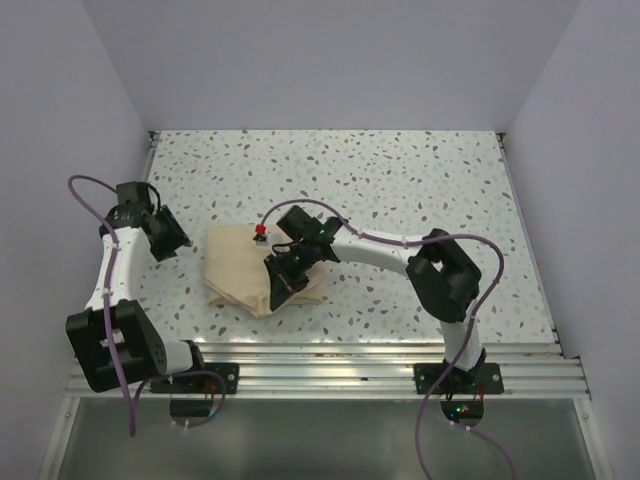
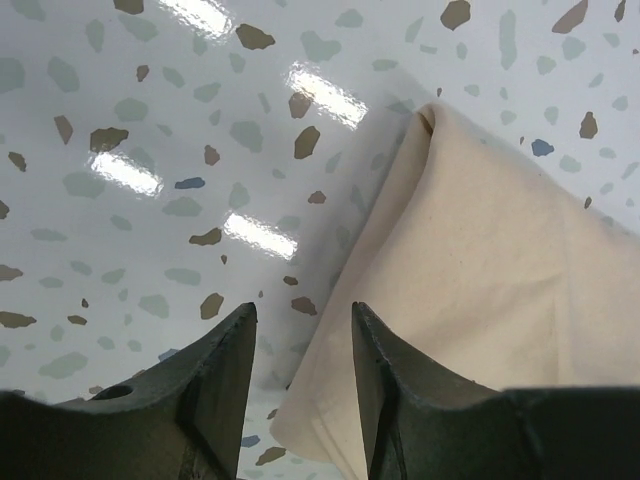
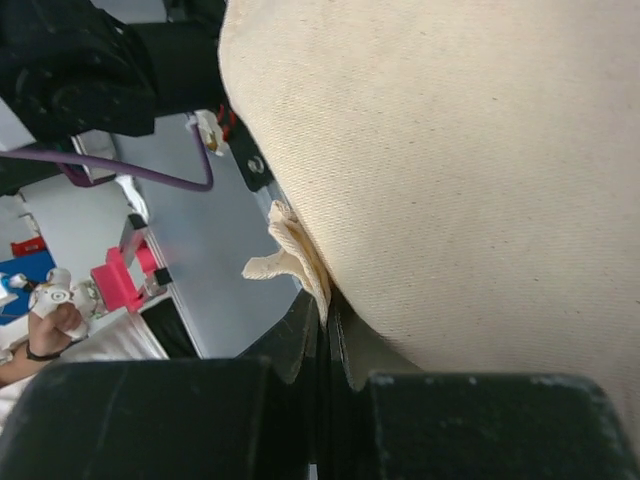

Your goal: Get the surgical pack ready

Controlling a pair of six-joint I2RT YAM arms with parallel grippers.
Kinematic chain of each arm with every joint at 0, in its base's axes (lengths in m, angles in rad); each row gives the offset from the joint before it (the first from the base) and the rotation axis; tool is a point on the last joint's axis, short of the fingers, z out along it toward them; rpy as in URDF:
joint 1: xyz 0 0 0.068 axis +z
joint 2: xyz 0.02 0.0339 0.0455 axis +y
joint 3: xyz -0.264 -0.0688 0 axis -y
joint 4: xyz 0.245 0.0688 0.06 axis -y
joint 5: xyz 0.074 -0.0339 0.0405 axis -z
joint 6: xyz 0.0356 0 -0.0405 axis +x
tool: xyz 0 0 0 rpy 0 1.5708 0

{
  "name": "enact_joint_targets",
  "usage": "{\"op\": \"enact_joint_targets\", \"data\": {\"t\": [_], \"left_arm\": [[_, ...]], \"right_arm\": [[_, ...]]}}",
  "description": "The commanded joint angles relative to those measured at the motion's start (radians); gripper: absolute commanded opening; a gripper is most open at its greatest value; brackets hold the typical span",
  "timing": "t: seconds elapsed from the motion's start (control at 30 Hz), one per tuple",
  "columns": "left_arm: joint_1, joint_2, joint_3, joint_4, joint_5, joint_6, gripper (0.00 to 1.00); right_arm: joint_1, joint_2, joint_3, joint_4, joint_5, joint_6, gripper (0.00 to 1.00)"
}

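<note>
The surgical pack (image 1: 238, 268) lies as a folded tan cloth bundle on the speckled table, left of centre. My right gripper (image 1: 281, 287) reaches over its near right corner and is shut on a bunched fold of the tan wrap (image 3: 300, 255), which fills the right wrist view above the shut right gripper (image 3: 327, 318). My left gripper (image 1: 172, 243) sits just off the bundle's left side. In the left wrist view the left gripper (image 2: 303, 325) stands open, and the wrap's edge (image 2: 470, 260) runs loose on the table beneath the gap, not pinched.
White walls (image 1: 90, 120) close the table on the left, right and back. A metal rail (image 1: 330, 362) with both arm bases runs along the near edge. Bare speckled tabletop (image 1: 400, 180) stretches behind and to the right of the bundle.
</note>
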Motion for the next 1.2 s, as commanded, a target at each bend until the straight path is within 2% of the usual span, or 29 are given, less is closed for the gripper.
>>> {"op": "enact_joint_targets", "data": {"t": [0.0,0.1,0.27,0.33,0.47,0.63,0.73,0.77,0.83,0.93,1.0,1.1,1.17], "left_arm": [[0.015,-0.037,-0.004,0.028,-0.039,-0.006,0.47],[0.015,-0.055,-0.048,0.031,-0.047,-0.015,0.47],[0.017,-0.072,-0.067,0.056,-0.033,-0.035,0.47],[0.017,-0.060,-0.046,0.080,0.040,-0.036,0.45],[0.015,-0.016,0.008,0.095,0.120,-0.022,0.41],[0.012,0.012,0.024,0.152,0.293,-0.021,0.35],[-0.006,0.006,-0.024,0.220,0.410,-0.038,0.29],[-0.015,0.004,-0.033,0.232,0.444,-0.041,0.29],[-0.049,0.007,-0.046,0.253,0.459,-0.041,0.28],[-0.090,0.009,-0.059,0.312,0.554,-0.051,0.22],[-0.132,0.014,-0.061,0.335,0.580,-0.065,0.17],[-0.182,0.040,-0.078,0.390,0.643,-0.099,0.13],[-0.204,0.052,-0.090,0.401,0.666,-0.114,0.11]], "right_arm": [[0.000,-0.155,-0.011,-0.071,0.041,-0.066,0.00],[0.000,-0.187,-0.003,-0.096,0.055,-0.074,0.00],[0.009,-0.181,-0.042,-0.056,-0.020,-0.059,0.00],[0.017,-0.158,-0.045,-0.070,-0.036,-0.076,0.00],[0.061,-0.111,-0.056,-0.054,-0.077,-0.079,0.10],[0.091,-0.028,-0.054,-0.090,-0.131,-0.103,0.14],[0.086,-0.028,-0.049,-0.134,-0.145,-0.142,0.34],[0.072,-0.052,-0.051,-0.139,-0.143,-0.140,0.41],[0.011,-0.116,-0.088,-0.099,-0.148,-0.078,0.50],[-0.114,-0.180,-0.146,0.060,-0.183,0.072,0.58],[-0.153,-0.197,-0.131,0.099,-0.186,0.093,0.59],[-0.170,-0.140,-0.036,-0.027,-0.152,0.016,0.59],[-0.178,-0.117,-0.017,-0.062,-0.119,-0.010,0.54]]}}
